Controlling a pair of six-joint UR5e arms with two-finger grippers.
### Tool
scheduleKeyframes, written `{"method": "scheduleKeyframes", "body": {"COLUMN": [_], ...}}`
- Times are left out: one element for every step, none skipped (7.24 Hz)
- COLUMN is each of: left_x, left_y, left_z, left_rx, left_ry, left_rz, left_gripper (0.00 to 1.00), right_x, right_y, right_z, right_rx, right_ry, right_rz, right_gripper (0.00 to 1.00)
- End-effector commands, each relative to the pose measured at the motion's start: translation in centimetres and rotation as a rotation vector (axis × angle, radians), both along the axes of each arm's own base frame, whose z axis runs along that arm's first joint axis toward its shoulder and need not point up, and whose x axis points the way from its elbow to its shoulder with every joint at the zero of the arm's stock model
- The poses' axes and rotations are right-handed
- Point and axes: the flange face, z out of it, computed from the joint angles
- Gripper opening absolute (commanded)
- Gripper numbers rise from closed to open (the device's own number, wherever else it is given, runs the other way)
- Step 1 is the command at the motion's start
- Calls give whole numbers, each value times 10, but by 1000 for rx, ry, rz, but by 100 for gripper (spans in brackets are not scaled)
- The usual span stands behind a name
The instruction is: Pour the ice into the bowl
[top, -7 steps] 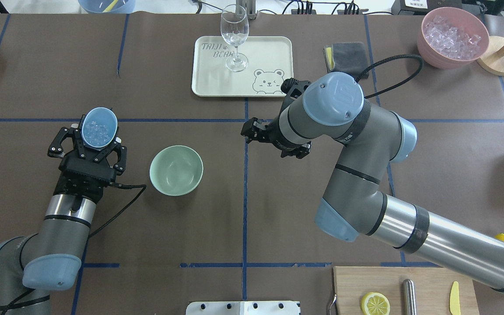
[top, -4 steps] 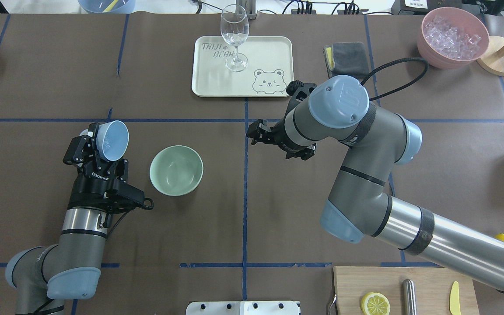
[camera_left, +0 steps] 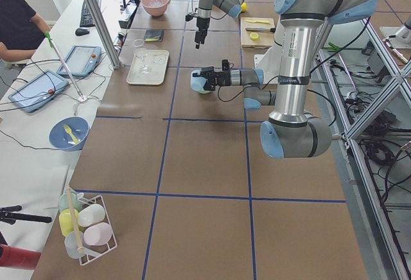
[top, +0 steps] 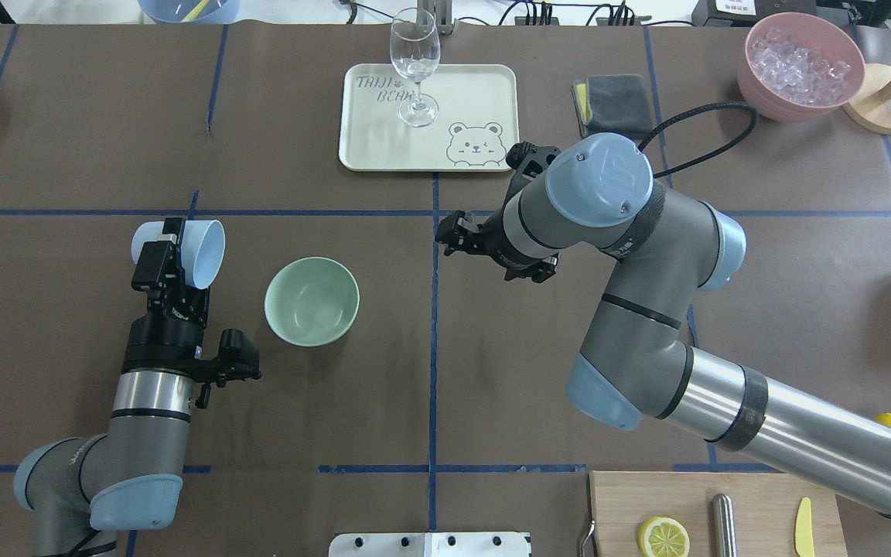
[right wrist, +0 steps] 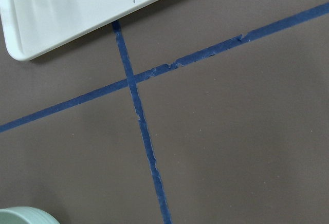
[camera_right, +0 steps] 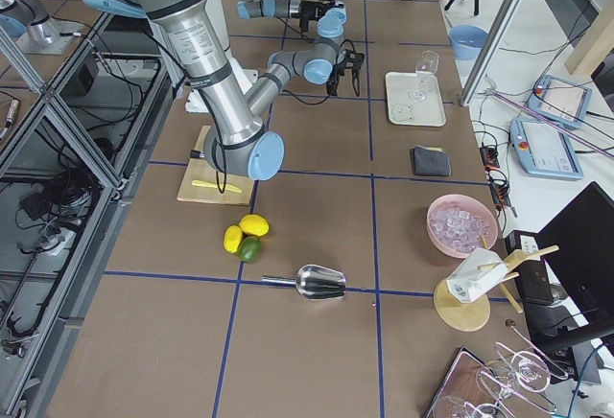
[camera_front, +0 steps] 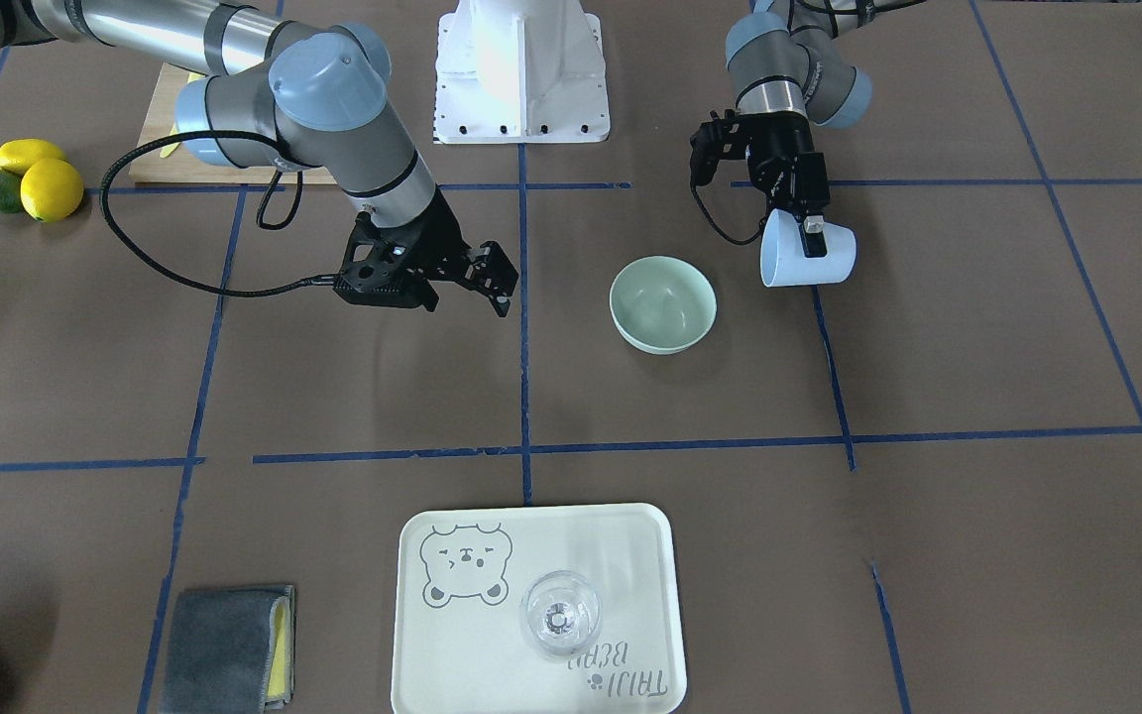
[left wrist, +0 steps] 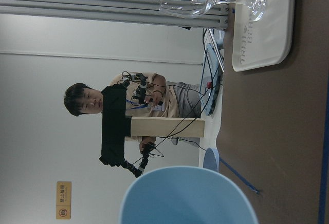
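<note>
— What's the biggest thing there?

— The brown table [top: 66, 116], marked off with blue tape. Over it bends the right arm [top: 724, 402], and the right gripper [camera_front: 497, 283] hangs above a tape crossing, its fingers spread with nothing between them.

— And the other arm?

— The left arm [top: 140, 410] reaches forward on its own side. The fingers of the left gripper [top: 175, 246] are pinched on a pale blue cup [top: 202, 251].

— What lies around those fingers?

— Beyond the right fingers, away from the robot, sits a cream tray [top: 476, 93] with a bear drawn on it. Between the two sets of fingers, nearer the left ones, stands the mint-green bowl [top: 312, 301]. It rests on the table, just beside the cup's mouth and apart from it.

— How is the cup held?

— On its side, clear of the table, with its mouth turned toward the bowl.

— Anything smaller?

— A clear stemmed glass [top: 414, 54] stands upright on the tray, well apart from both sets of fingers.

— And the ice?

— I cannot make out any cubes in the cup or the mint-green bowl. What shows of the cup's inside is pale blue, and the rest is hidden by its wall. The bowl's inside shows smooth green.
</note>
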Motion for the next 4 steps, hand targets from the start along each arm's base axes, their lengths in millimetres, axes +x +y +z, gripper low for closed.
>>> {"method": "scheduleKeyframes", "body": {"left_x": [2,3,6,18], "left_y": [1,2,4,13], "left_z": [2,3,3,-1], "left_rx": [0,0,0,2], "left_ry": [-76,-80,-82,-78], "left_rz": [7,10,14,36], "left_gripper": [0,0,0,0], "right_x": [0,0,0,0], "right_y": [1,1,1,1], "right_z": [0,-2,-2,-4], "right_rx": [1,1,-2,-3], "right_ry": [0,-4,-5,-8], "right_rz": [2,5,6,8], "right_gripper": [100,100,100,100]}}
